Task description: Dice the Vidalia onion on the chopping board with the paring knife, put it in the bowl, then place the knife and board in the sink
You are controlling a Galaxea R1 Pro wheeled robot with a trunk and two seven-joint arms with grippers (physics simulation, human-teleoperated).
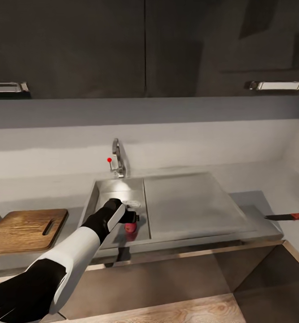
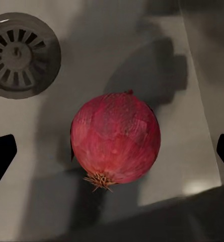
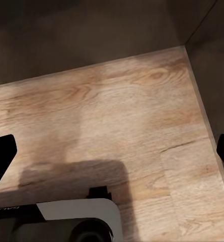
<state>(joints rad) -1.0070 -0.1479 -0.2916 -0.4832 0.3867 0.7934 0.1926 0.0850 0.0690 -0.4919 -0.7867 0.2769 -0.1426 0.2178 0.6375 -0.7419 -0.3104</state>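
**Left arm reaches into the sink for the onion**

While the grey desk [image 1: 252,199] carries the tools apart, the sink [image 1: 97,193] sits between them: chopping board [image 1: 26,229] on the robot's left, paring knife [image 1: 289,216] far right, each clear of the basin. Down in the basin, the left end effector [image 1: 132,218] hangs over the red-skinned onion [image 2: 115,138], fingers spread wide to either side, not touching it, likely lined up to close. Near the onion lies the drain [image 2: 18,54]. The right end effector [image 3: 112,151], also wide, points at wooden floor [image 3: 117,111].
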